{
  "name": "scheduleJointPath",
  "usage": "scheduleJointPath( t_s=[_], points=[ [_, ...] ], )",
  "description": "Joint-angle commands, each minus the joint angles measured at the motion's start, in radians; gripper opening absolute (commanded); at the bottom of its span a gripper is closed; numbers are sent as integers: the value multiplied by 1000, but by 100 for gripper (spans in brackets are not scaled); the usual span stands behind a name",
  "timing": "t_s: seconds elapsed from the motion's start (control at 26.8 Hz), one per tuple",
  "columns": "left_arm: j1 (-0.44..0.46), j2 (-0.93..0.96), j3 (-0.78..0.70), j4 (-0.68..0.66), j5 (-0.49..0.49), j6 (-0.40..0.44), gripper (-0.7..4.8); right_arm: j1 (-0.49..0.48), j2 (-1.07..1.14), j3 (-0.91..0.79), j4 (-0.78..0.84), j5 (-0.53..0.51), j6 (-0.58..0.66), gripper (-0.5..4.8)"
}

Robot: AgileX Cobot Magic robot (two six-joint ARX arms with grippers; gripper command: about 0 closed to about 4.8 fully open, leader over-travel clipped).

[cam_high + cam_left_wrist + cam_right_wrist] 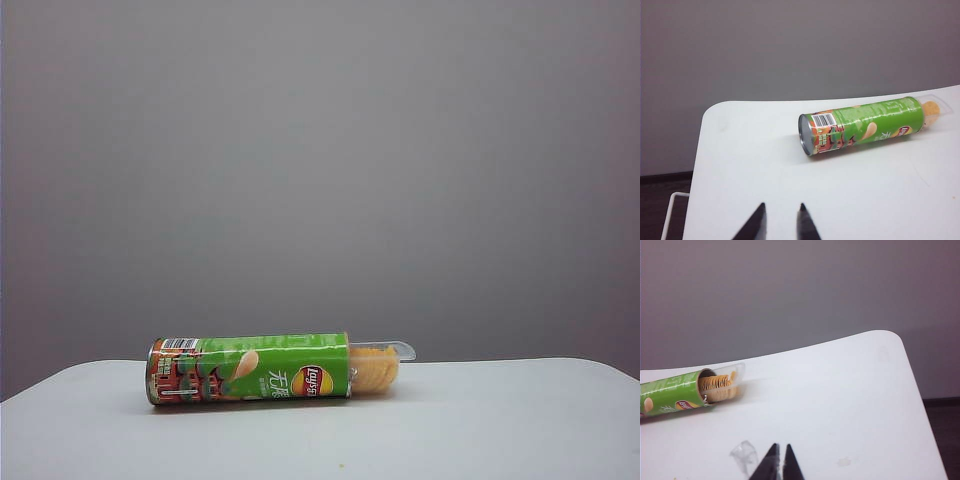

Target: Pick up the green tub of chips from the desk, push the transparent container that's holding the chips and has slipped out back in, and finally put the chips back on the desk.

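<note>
Exterior view faces the desk (500, 420) low; both wrist views share it.

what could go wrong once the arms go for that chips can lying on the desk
The green tub of chips lies on its side on the desk, so it may roll when nudged. The transparent container with the chips sticks out of the open end; tilting that end down could slide it out further. The left gripper and right gripper are both back from it, jaws narrow, needing to open first.
</note>
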Motion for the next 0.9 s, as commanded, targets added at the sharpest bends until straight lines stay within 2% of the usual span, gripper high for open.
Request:
scheduleJointPath(
  t_s=[0.04,0.11,0.19,0.37,0.45,0.49,0.56,0.6,0.67,0.78,0.9],
  points=[
    [1,0,2,2,-30,-5,79,0,0,-6,10,1,0,11],
    [1,0,2,2,-63,-12,54,1,0,-6,8,-3,0,7],
    [1,0,2,2,-83,-14,-3,1,0,-6,8,-2,-1,-5],
    [1,0,2,8,-90,-12,-6,0,0,-6,8,1,-1,-5],
    [1,0,2,39,-81,-47,-6,0,0,-6,12,1,1,-5],
    [0,0,2,82,-59,-108,-6,1,0,-6,14,1,8,-5],
    [0,0,2,225,-17,-204,-6,0,0,-5,20,3,47,-5],
    [0,0,2,277,-8,-213,-6,0,0,-3,26,6,74,-5],
    [1,7,26,387,-18,-212,-6,1,0,2,42,10,121,-5],
    [1,73,137,319,-116,-209,-6,0,9,29,34,55,132,-5],
    [1,261,297,304,-131,-56,-6,-2,56,90,31,105,135,-5]
  ],
)
